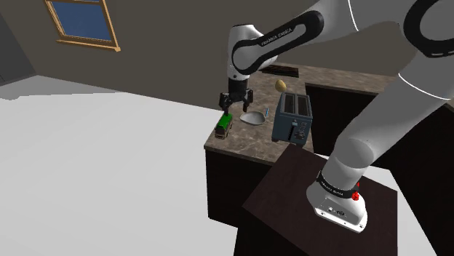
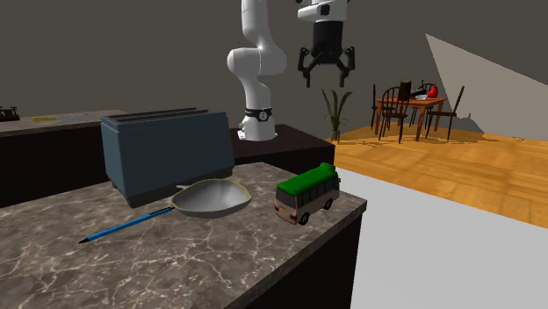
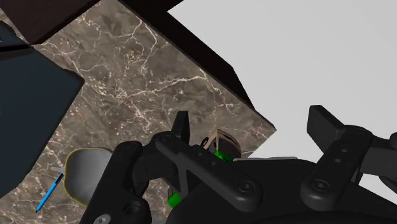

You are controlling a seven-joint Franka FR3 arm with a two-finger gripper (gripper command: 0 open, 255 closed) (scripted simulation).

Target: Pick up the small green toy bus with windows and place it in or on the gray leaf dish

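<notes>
The black gripper (image 2: pixel 326 81) hangs well above the marble countertop (image 2: pixel 219 263) with its jaws spread wide and nothing between them. The toy bus (image 2: pixel 307 193), with a green roof over a pale body with windows, stands upright on its wheels near the counter's corner, close to the edge. In the shoulder view it sits below the gripper and a little to the left. The grey leaf-shaped dish (image 2: pixel 211 197) lies just beside the bus, on its left in the second exterior view, with a small gap between them. A dark blue-grey toaster (image 2: pixel 167 154) stands right behind the dish, and a blue pen (image 2: pixel 127 225) lies on the counter with one end at the dish's rim. In the wrist view, the bus peeks out between the fingers (image 3: pixel 182 127) from behind the hand's body.
</notes>
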